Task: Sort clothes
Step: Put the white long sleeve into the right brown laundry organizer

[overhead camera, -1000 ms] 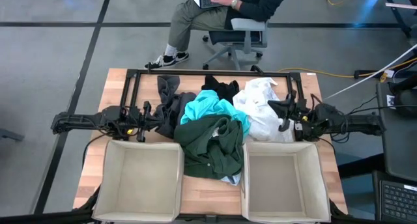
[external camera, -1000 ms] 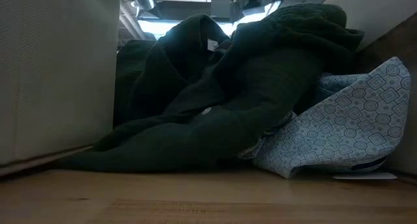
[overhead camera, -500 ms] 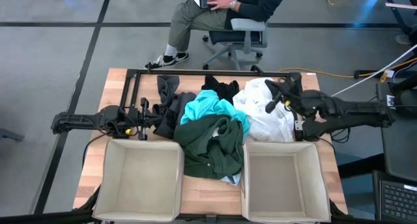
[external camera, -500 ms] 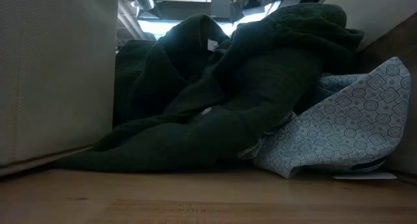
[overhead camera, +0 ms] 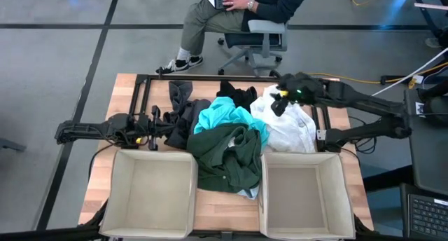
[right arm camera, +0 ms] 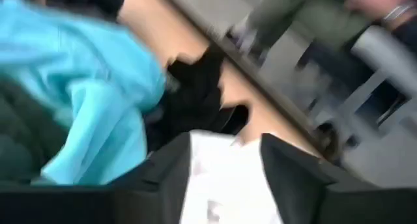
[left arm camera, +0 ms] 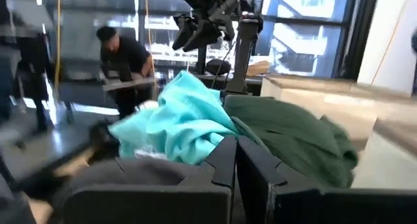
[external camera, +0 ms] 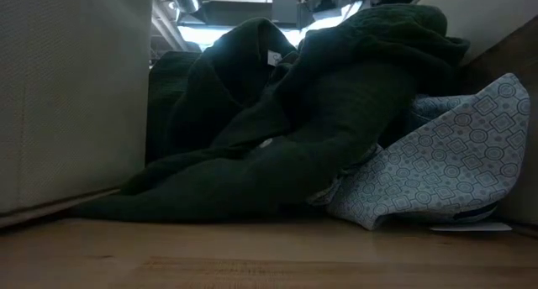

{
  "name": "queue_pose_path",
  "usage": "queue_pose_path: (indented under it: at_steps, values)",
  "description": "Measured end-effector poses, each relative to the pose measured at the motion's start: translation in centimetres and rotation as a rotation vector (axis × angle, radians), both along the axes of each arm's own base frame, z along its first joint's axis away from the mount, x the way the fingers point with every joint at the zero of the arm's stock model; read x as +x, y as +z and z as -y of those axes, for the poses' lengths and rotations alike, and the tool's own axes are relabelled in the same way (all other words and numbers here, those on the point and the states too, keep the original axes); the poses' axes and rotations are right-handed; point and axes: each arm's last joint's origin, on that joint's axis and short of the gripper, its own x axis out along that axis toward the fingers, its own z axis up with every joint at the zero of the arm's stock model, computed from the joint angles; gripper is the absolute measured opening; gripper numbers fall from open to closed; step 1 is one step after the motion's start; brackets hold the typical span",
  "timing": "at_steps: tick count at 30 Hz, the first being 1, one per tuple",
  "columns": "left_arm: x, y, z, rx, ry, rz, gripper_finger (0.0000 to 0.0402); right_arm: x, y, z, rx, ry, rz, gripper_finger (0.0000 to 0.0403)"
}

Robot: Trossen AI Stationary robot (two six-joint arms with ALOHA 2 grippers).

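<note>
The clothes lie heaped at the table's middle: a dark grey one (overhead camera: 179, 112), a turquoise one (overhead camera: 227, 119), a dark green one (overhead camera: 227, 155), a black one (overhead camera: 236, 94), a white one (overhead camera: 287, 125), and a pale patterned light-blue one (external camera: 437, 167) under the green. My right gripper (overhead camera: 278, 101) hovers open over the white garment's far part (right arm camera: 221, 185), its fingers (right arm camera: 171, 168) apart with nothing between them. Beside the grey garment at the left, my left gripper (overhead camera: 155, 126) rests shut (left arm camera: 233, 160).
Two beige fabric bins (overhead camera: 119, 192) (overhead camera: 343, 192) stand at the near edge, either side of the green garment. A black frame (overhead camera: 210, 78) runs along the far edge. A person sits on a chair (overhead camera: 262, 34) beyond the table.
My right gripper has swung from the table's right side toward the far edge and the left, over the white garment, and it has opened. The clothes have stayed where they were.
</note>
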Motion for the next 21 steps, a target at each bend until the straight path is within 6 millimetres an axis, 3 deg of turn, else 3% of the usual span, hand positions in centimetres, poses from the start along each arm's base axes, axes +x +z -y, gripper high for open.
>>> queue_pose_path:
  at_steps: [3,8,15,21]
  values:
    - [0.1,-0.7,0.1,-0.111,-0.017,-0.061,0.0005,0.9,-1.7,0.9,0.086,0.003,-0.125,0.0257]
    - [0.1,-0.7,0.1,-0.108,-0.021,-0.064,0.0005,1.9,-4.6,1.9,0.174,-0.024,-0.324,0.0295]
    - [0.1,-0.7,0.1,-0.079,-0.02,-0.063,0.0005,3.3,-6.6,1.9,0.345,-0.021,-0.374,0.0292]
    - [0.1,-0.6,0.1,-0.057,-0.02,-0.062,0.0005,3.9,-7.6,2.3,0.324,-0.075,-0.422,0.0288]
